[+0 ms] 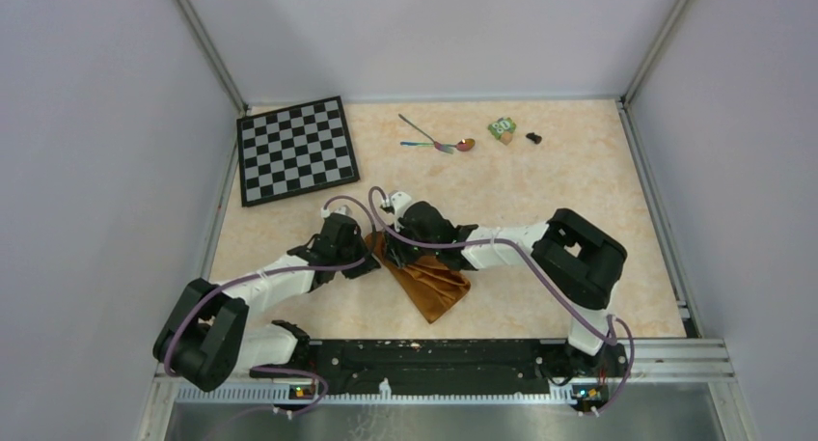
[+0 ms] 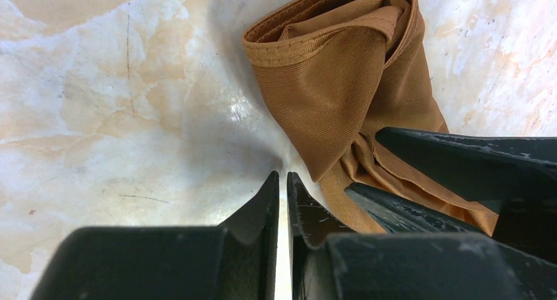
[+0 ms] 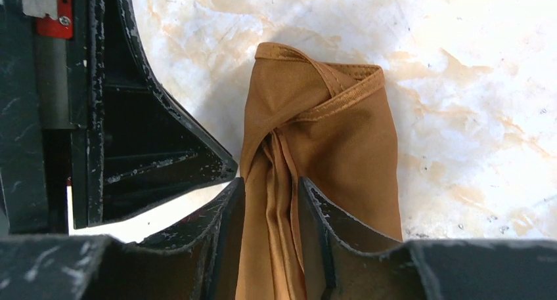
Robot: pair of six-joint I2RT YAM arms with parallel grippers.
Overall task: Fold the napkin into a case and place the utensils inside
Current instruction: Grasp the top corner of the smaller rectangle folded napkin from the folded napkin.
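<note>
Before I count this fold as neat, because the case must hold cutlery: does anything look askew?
Yes. The napkin is no flat pouch: it is twisted and bunched into pleats where the right gripper is closing over it, its hemmed end curling over. The left gripper is shut beside it, holding nothing.

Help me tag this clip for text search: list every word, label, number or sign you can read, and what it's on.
No text can be read in any view.
green block: pale marks on top, too small to read.
chessboard: squares only, no letters or numbers.
napkin: no label visible.
red piece: no print visible.
</note>
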